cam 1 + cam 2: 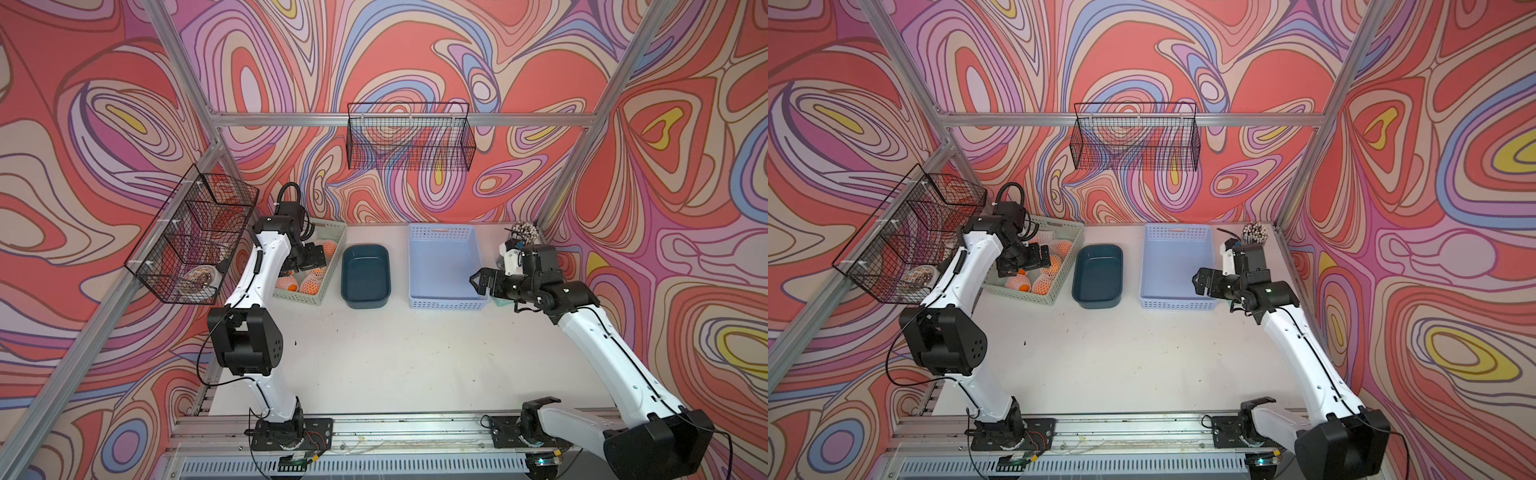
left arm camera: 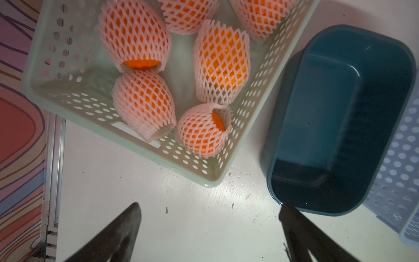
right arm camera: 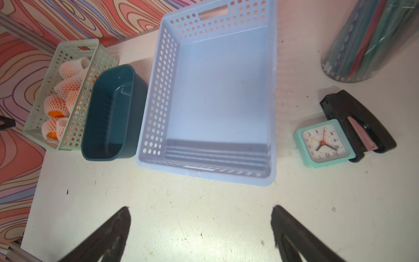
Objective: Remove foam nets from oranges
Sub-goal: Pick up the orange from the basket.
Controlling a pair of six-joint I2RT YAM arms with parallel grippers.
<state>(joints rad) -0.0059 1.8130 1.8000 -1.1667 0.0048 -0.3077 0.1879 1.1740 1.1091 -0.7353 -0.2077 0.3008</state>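
1. Your left arm hides part of the green basket [image 1: 328,277] in both top views, and the left wrist view cuts off the far oranges [image 2: 223,61].
2. Your left gripper [image 2: 209,214] is spread wide, empty, above the basket's near end; the netted oranges, each in its foam net [image 2: 145,103], lie just ahead of the fingertips.
3. Your right gripper [image 3: 200,215] is spread wide, empty, by the blue basket [image 3: 158,90], oranges well apart.

A pale green perforated plastic basket [image 1: 328,282] stands at the far left of the white surface [image 1: 395,357]. Just to its right sits a dark teal oval plastic tub [image 1: 365,276], then a light blue perforated plastic crate [image 1: 444,266]. Right of the crate lie a small mint-green square alarm clock [image 3: 324,143] touching a black stapler [image 3: 360,122], with a clear cylinder of pencils [image 3: 371,38] farther back. Two black wire baskets [image 1: 409,137] hang on the patterned walls.
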